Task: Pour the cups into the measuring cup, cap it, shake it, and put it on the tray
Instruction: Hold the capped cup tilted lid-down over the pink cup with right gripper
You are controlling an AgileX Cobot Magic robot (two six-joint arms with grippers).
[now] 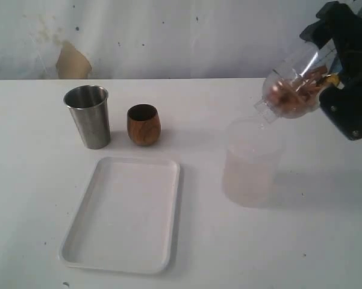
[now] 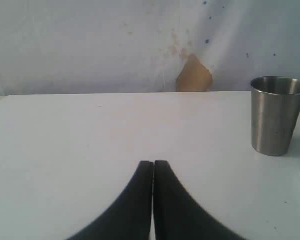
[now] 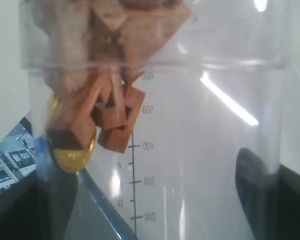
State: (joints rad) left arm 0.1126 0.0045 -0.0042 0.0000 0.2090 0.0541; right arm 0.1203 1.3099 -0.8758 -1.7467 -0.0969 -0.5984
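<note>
My right gripper [image 1: 329, 77] is shut on the clear measuring cup [image 1: 295, 84] and holds it high at the right, tilted mouth-down to the left. A clear lid [image 1: 262, 112] covers its mouth. Brown wooden blocks [image 3: 115, 117] and a gold coin [image 3: 70, 156] lie piled toward the lid end. In the right wrist view the measuring cup [image 3: 189, 125] fills the frame, with my right gripper [image 3: 150, 200] clamped on its walls. The steel tumbler [image 1: 88, 116] and the brown wooden cup [image 1: 144, 124] stand upright at the back left. The white tray [image 1: 78, 241] lies in front of them. My left gripper [image 2: 152, 165] is shut on nothing, well above bare table.
A frosted, milky container [image 1: 253, 162] stands on the table right below the tilted measuring cup. The steel tumbler [image 2: 277, 115] shows to one side in the left wrist view. A white wall with a tan patch [image 1: 72, 60] runs behind the table.
</note>
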